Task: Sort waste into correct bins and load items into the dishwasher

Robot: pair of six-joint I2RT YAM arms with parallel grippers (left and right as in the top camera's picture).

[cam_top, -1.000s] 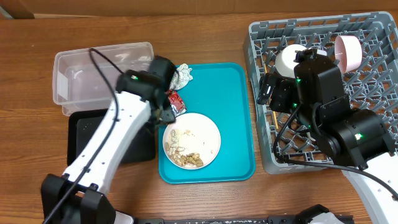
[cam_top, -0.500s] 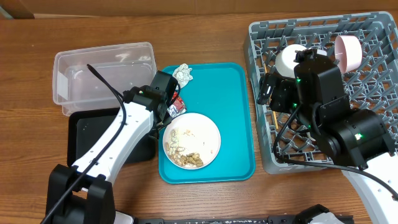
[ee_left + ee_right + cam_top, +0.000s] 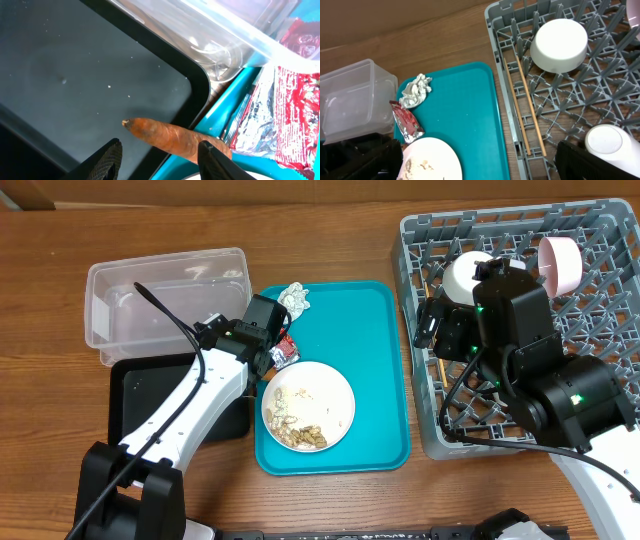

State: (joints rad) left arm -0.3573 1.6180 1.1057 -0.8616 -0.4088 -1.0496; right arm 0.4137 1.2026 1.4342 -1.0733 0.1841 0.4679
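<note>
Beyond the left jaws' tips lies the carrot piece [image 3: 175, 140].

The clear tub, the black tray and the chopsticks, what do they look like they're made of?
The clear tub looks like thin glossy plastic: see-through, with bright glare on its rounded corners. The black tray seems matte plastic, dull and faintly speckled. The chopsticks look like bare light wood, tan and unshiny.
</note>
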